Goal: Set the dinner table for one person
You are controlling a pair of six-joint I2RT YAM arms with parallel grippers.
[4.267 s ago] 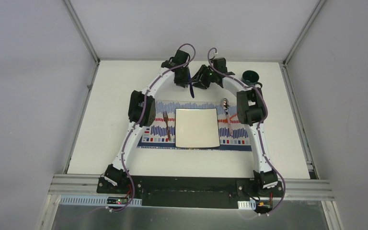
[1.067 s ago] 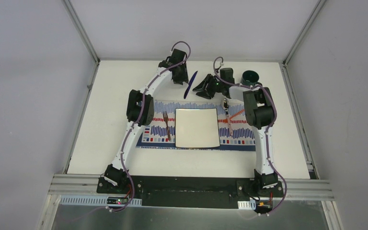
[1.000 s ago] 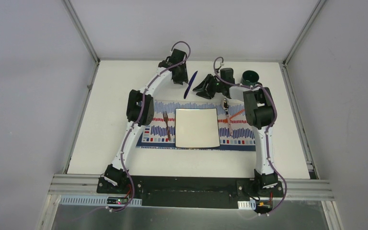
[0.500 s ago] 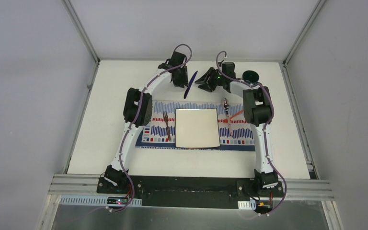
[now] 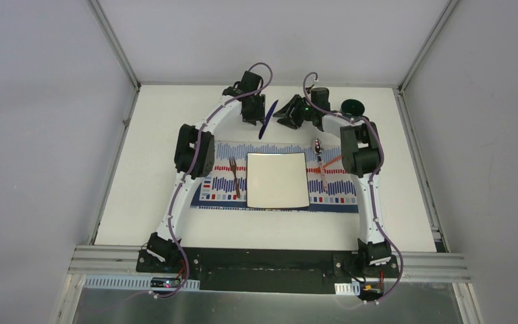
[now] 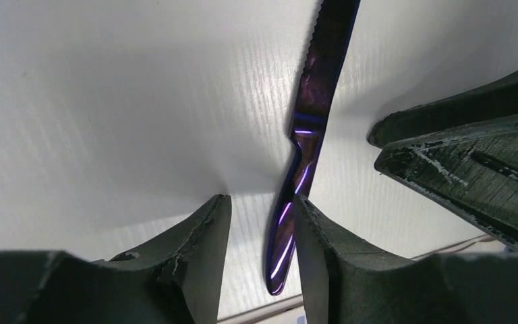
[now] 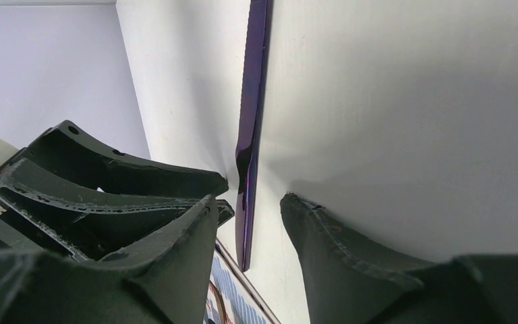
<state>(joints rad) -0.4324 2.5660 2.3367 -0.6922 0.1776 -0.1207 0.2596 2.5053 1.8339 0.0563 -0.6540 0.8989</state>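
The purple knife (image 5: pixel 268 120) appears to be lying on the dinner table (image 5: pixel 155 169) at 12 o'clock from the square white plate (image 5: pixel 278 179), just beyond the far edge of the striped placemat (image 5: pixel 219 187). In the top view its long axis is running from about 1 o'clock to 7 o'clock.

The left gripper (image 6: pixel 262 202) is sitting at the knife's 9 o'clock and the right gripper (image 7: pixel 248 198) at its 3 o'clock, both close in. Each is beside the knife with fingers spread.

- **Left wrist view:** the handle appears between the fingers, running toward 12 o'clock, close against one finger, with a clear gap to the other.
- **Right wrist view:** bare table is showing on both sides of the knife.

Neither gripper is pinching it.

The knife probably belongs at the plate's 3 o'clock, beside the spoon (image 5: pixel 319 154). The right arm is working on that side, so it looks better placed to close across the narrow handle and carry the knife there.
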